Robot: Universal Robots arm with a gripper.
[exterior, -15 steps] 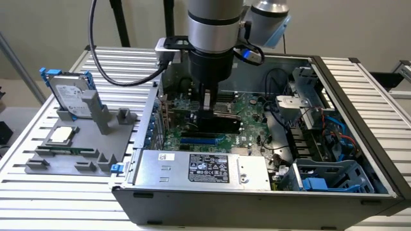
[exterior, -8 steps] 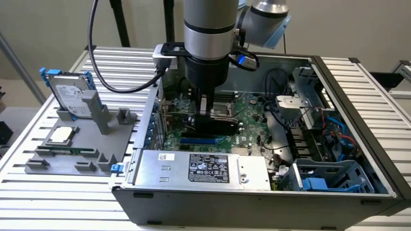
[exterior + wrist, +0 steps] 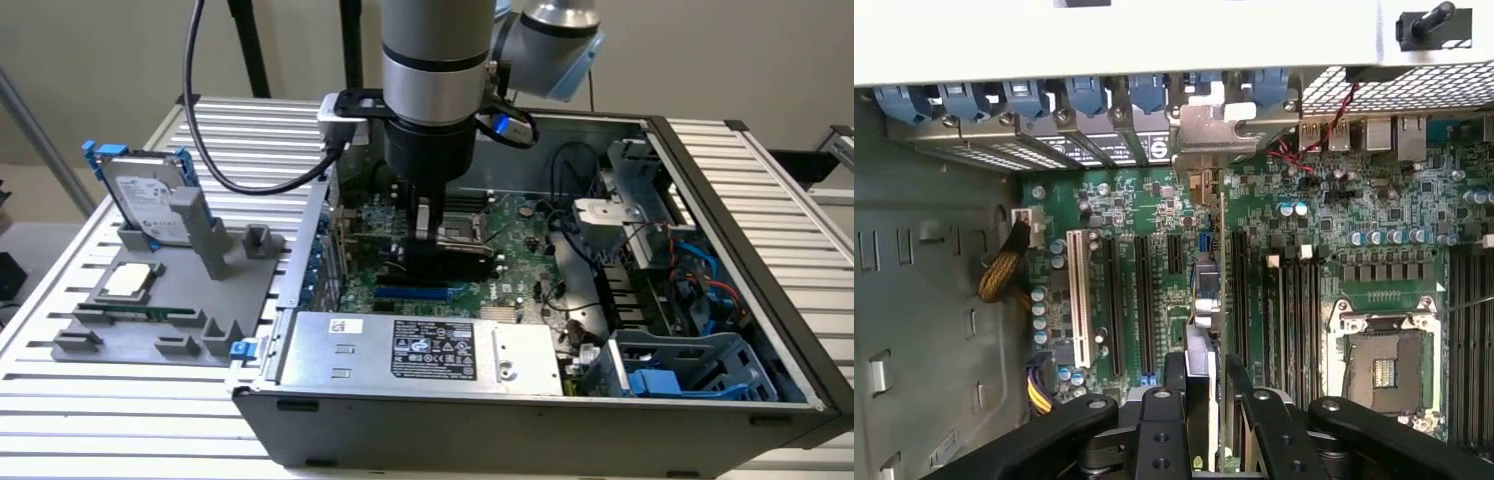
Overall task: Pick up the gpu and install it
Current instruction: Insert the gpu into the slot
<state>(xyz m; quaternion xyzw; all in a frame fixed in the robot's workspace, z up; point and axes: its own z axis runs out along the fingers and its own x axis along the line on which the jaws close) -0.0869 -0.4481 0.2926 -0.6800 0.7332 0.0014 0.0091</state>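
Down inside the open computer case [image 3: 534, 425], the arm's hand [image 3: 430, 240] hangs over the middle of the green motherboard [image 3: 1124, 205]. In the wrist view the hand [image 3: 1206, 378] is closed narrowly on the gpu [image 3: 1204, 290], with one finger pressed against each face of the card. The gpu stands on edge, upright among the long expansion slots. Its silver end bracket [image 3: 1216, 135] is against the rear wall of the case, in line with the row of blue slot latches [image 3: 1089, 95]. I cannot tell whether its lower edge is fully in a slot. The empty CPU socket [image 3: 1382, 360] lies to one side of it. Outside the case, toward the exterior view's left, a grey fixture [image 3: 147, 335] on the slatted counter [image 3: 80, 405] holds the hard drive [image 3: 144, 200] with blue rails and the small square CPU chip [image 3: 127, 280].
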